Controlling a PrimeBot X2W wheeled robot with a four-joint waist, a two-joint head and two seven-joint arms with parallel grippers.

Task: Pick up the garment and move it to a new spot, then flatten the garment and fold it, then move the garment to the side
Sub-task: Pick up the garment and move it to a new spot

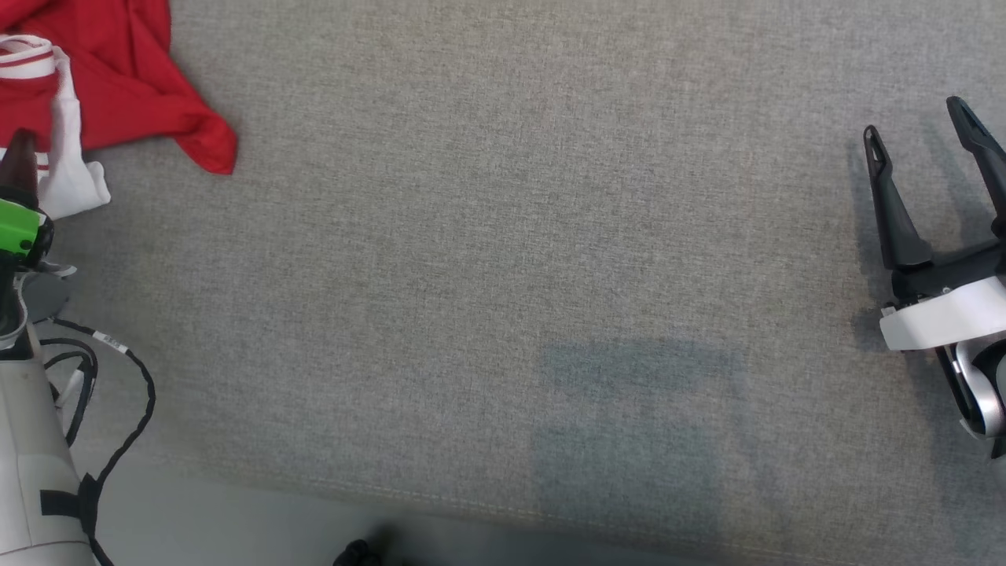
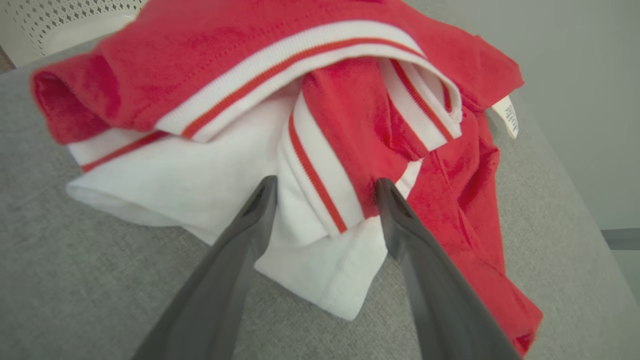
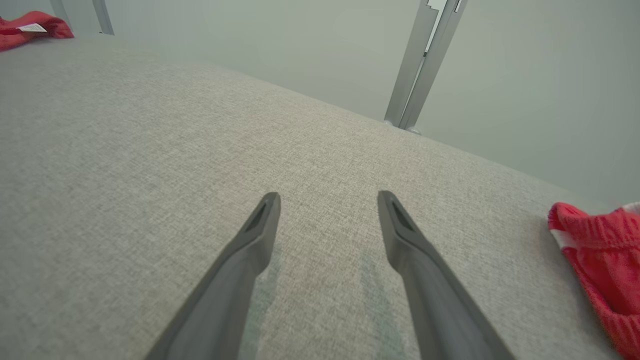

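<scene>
The red and white garment (image 2: 350, 125) lies bunched up on the grey counter (image 1: 503, 275). The left pincer (image 2: 325, 185) is spread wide right over the garment, ready to grab a fold. The right pincer (image 1: 916, 118) waits far from the garment, also spread, holding nothing.

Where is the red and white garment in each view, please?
Head view: garment in the top left corner.
Left wrist view: across the centre and top, at the tips of the open left pincer.
Right wrist view: probably the red scrap in the top left corner; the other red cloth at the right edge I cannot match.
Shared landmark: the white label, in both wrist views; the grey surface everywhere.
</scene>
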